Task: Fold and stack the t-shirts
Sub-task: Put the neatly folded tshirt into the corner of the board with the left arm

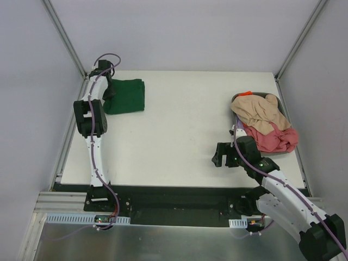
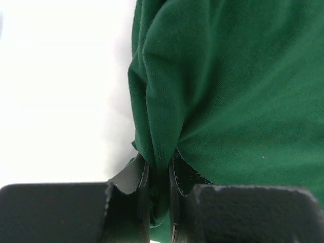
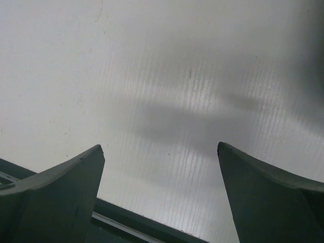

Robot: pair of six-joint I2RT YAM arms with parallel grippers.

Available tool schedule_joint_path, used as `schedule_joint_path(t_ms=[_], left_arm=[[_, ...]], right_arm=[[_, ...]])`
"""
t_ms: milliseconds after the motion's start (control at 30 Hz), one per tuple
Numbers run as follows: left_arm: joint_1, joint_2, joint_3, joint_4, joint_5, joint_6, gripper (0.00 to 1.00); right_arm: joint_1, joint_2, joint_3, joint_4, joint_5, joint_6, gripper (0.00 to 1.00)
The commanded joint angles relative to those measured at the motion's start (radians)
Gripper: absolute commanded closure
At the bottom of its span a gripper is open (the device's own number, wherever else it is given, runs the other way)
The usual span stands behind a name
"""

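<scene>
The right gripper (image 3: 159, 152) hangs low over the white table (image 1: 174, 147), fingers spread wide and holding nothing. Just beyond it, by the right edge, a beige shirt (image 1: 260, 111) lies crumpled on a pink-red shirt (image 1: 278, 140). In the far left corner, the left gripper (image 2: 159, 169) pinches a fold of the green shirt (image 1: 128, 96).
</scene>
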Motion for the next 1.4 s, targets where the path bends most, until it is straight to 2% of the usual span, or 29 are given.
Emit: schedule_joint_path(t_ms=[0, 100, 167, 267, 400, 567, 667, 700, 733, 767, 867, 900, 933, 967, 1000, 1100, 1167, 1300, 1367], left_arm=[[0.027, 0.065, 0.166, -0.053, -0.172, 0.083, 1.0], [0.034, 0.125, 0.252, -0.016, -0.193, 0.16, 1.0], [0.047, 0.142, 0.314, -0.02, -0.128, 0.157, 1.0], [0.062, 0.13, 0.312, 0.018, -0.152, 0.106, 1.0], [0.086, 0.12, 0.318, 0.075, -0.14, 0.109, 1.0], [0.096, 0.13, 0.318, 0.161, -0.127, 0.2, 0.89], [0.094, 0.131, 0.321, 0.193, -0.17, 0.212, 0.87], [0.094, 0.128, 0.321, 0.205, -0.176, 0.212, 0.8], [0.093, 0.125, 0.32, 0.214, -0.167, 0.217, 0.64], [0.094, 0.119, 0.32, 0.222, -0.16, 0.215, 0.56], [0.093, 0.087, 0.32, 0.227, -0.123, 0.183, 0.53], [0.094, 0.07, 0.311, 0.225, -0.106, 0.16, 0.48], [0.09, 0.039, 0.289, 0.227, -0.091, 0.139, 0.37], [0.083, 0.006, 0.265, 0.225, -0.071, 0.107, 0.16], [0.079, -0.04, 0.225, 0.227, -0.033, 0.061, 0.01], [0.056, -0.154, 0.157, 0.231, 0.104, 0.0, 0.01], [0.021, -0.221, 0.119, 0.233, 0.14, -0.018, 0.01], [-0.076, -0.433, -0.04, 0.233, 0.109, -0.032, 0.01], [-0.2, -0.574, -0.236, 0.26, 0.026, -0.036, 0.01]], right_arm=[[-0.011, -0.008, 0.01, 0.004, 0.005, -0.018, 0.04], [-0.017, 0.008, 0.011, 0.007, 0.006, -0.015, 0.04], [-0.02, 0.016, 0.013, 0.005, 0.0, -0.015, 0.04], [-0.021, 0.027, 0.014, 0.007, 0.0, -0.013, 0.04], [-0.028, 0.045, 0.014, 0.008, 0.0, -0.007, 0.04], [-0.029, 0.044, 0.017, -0.002, -0.009, -0.001, 0.04], [-0.032, 0.031, 0.01, -0.002, -0.018, 0.005, 0.04], [-0.031, 0.027, 0.008, -0.004, -0.02, 0.01, 0.04], [-0.031, 0.022, 0.01, -0.012, -0.021, 0.013, 0.04], [-0.031, 0.018, 0.014, -0.024, -0.023, 0.014, 0.04], [-0.031, -0.008, 0.017, -0.056, -0.015, 0.028, 0.04], [-0.031, -0.018, 0.014, -0.061, -0.012, 0.033, 0.04], [-0.031, -0.033, 0.01, -0.062, -0.012, 0.034, 0.04], [-0.032, -0.05, 0.007, -0.062, -0.017, 0.036, 0.04], [-0.031, -0.065, 0.005, -0.062, -0.026, 0.036, 0.04], [-0.031, -0.09, 0.007, -0.07, -0.024, 0.028, 0.04], [-0.031, -0.097, 0.014, -0.079, -0.003, 0.015, 0.04], [-0.034, -0.093, 0.034, -0.087, 0.048, 0.002, 0.04], [-0.034, -0.088, 0.031, -0.049, 0.028, 0.001, 0.04]])
